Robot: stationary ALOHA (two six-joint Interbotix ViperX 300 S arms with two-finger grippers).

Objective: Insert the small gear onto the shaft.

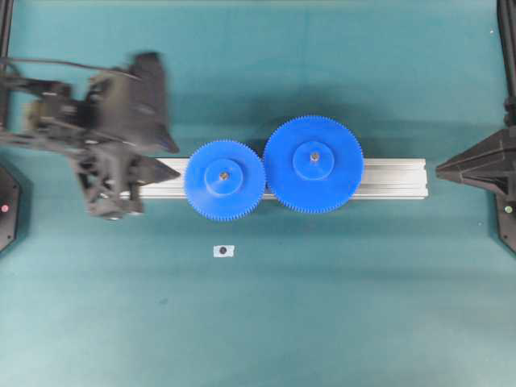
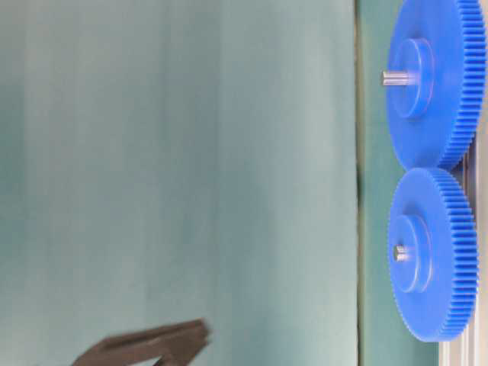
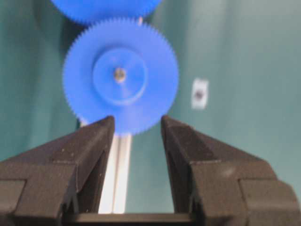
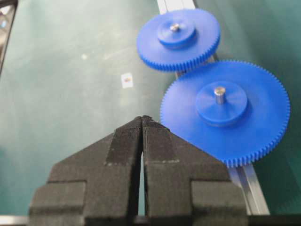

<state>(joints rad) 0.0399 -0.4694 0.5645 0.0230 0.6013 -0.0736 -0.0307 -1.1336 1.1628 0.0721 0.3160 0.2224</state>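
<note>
The small gear [image 1: 203,192] lies flat on the aluminium rail [image 1: 395,177], and the silvery tip of the shaft [image 1: 223,174] pokes up through its hub. Its teeth meet those of the larger gear [image 1: 343,181] to its right. My left gripper [image 1: 177,160] hovers just left of the small gear, open and empty. In the left wrist view the small gear [image 3: 155,80] and the shaft [image 3: 120,73] sit beyond the left gripper [image 3: 138,123], with only rail and mat between the fingers. My right gripper [image 1: 439,169] rests shut at the right end of the rail, seen shut and empty as the right gripper [image 4: 142,117].
A small white tag with a dark dot [image 1: 223,251] lies on the green mat in front of the small gear. The larger gear's own pin [image 4: 219,93] stands up from its hub. Black arm bases sit at both side edges.
</note>
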